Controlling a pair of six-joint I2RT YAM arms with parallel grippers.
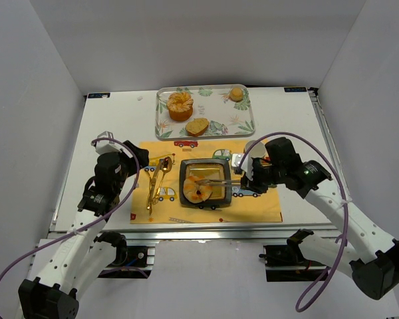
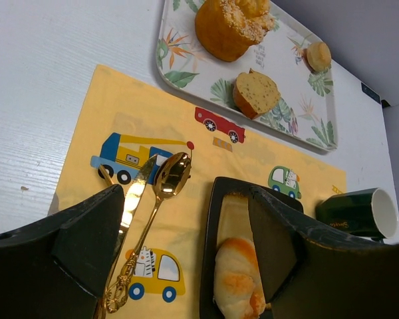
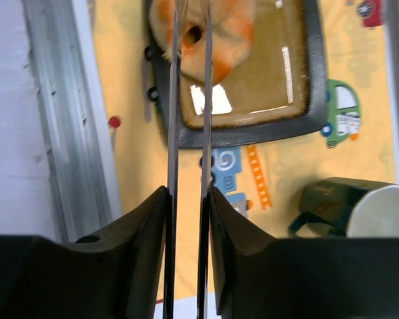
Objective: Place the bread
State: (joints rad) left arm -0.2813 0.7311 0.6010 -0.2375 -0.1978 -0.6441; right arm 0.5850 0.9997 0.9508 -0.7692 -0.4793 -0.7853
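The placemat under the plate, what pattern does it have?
The placemat is yellow with cartoon cars and trucks, clearest in the left wrist view.

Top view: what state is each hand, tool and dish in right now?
left hand, open, empty.
right hand, shut on tongs.
tongs, squeezed narrow, tips at the bread.
bread, lying on the plate.
mug, standing upright.

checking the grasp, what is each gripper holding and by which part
Right gripper holds the tongs by their rear end, both arms squeezed between its jaws; the tips reach the bread. Left gripper is open and holds nothing.
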